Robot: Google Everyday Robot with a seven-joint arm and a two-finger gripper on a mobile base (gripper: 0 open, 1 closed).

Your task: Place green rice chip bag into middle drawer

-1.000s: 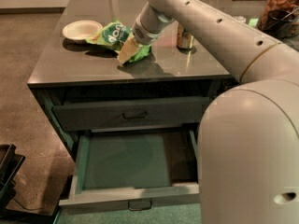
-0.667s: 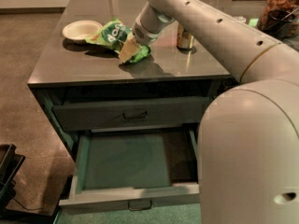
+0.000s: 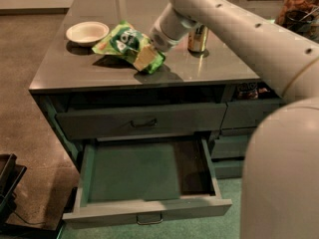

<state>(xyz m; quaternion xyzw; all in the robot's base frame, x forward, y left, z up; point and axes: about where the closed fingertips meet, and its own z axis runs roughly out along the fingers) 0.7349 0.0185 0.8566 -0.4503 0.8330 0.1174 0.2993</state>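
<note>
Your gripper (image 3: 144, 59) is low over the counter (image 3: 214, 69), clamped on the right end of the tilted bag (image 3: 122, 40), which lies near the bowl (image 3: 87, 32). Below, the middle drawer (image 3: 149, 209) stands pulled open. A can (image 3: 198, 40) stands behind the arm.

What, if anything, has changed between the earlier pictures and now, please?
The gripper has closed on the green rice chip bag on the countertop, and the middle drawer stays pulled out below.
</note>
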